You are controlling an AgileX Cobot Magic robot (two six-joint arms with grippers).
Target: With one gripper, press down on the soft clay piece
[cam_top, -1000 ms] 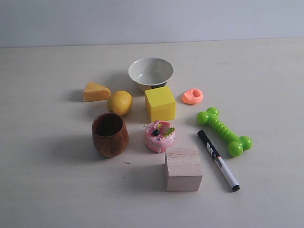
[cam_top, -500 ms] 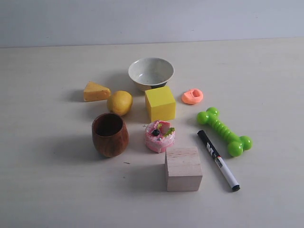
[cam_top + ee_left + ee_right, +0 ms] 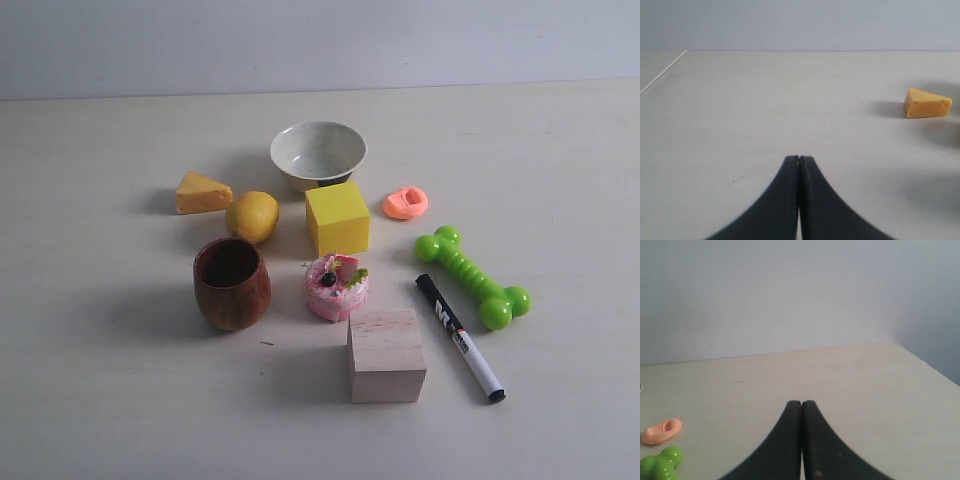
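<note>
The soft clay piece (image 3: 405, 203) is a small salmon-orange lump, flattened with a dent, lying to the right of the yellow cube (image 3: 337, 217) and behind the green bone toy (image 3: 472, 276). It also shows in the right wrist view as the clay piece (image 3: 662, 431), far off to one side of my right gripper (image 3: 801, 403), which is shut and holds nothing. My left gripper (image 3: 799, 158) is shut too, empty, over bare table with the cheese wedge (image 3: 927, 103) well away from it. Neither gripper appears in the exterior view.
Around the middle stand a white bowl (image 3: 318, 154), a lemon (image 3: 252, 216), a brown wooden cup (image 3: 232, 283), a pink toy cake (image 3: 337, 286), a pale wooden block (image 3: 386, 355) and a black-and-white marker (image 3: 459, 337). A grey wall rises behind the table.
</note>
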